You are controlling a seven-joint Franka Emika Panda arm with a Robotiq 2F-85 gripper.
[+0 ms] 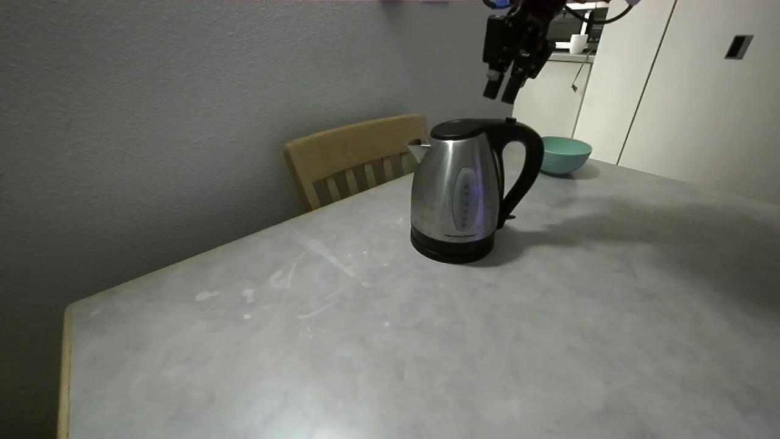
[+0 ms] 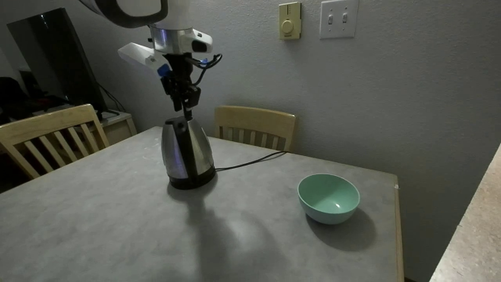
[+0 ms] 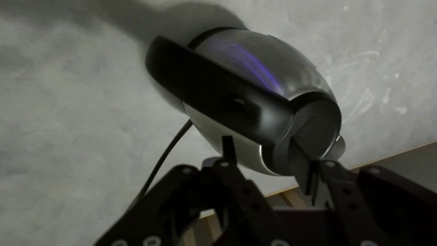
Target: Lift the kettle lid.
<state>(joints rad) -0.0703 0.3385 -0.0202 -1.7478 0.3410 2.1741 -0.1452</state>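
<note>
A steel electric kettle (image 1: 436, 195) with a black base stands upright on the table. It also shows in an exterior view (image 2: 201, 152) and in the wrist view (image 3: 263, 58). Its black lid (image 1: 458, 128) lies flat and closed on top; the lid also shows in the wrist view (image 3: 319, 124). The black handle (image 1: 533, 161) curves from the lid side down to the base. My gripper (image 1: 500, 96) is above the kettle near the top of the handle, apart from it. In the wrist view the gripper (image 3: 263, 145) has its fingers spread, with nothing between them.
A teal bowl (image 2: 328, 215) stands on the grey table (image 2: 117, 231), beyond the handle side. A black cord (image 2: 250, 162) runs from the kettle base to the table edge. Wooden chairs (image 1: 356, 146) and a grey wall (image 1: 183, 122) stand beside the table.
</note>
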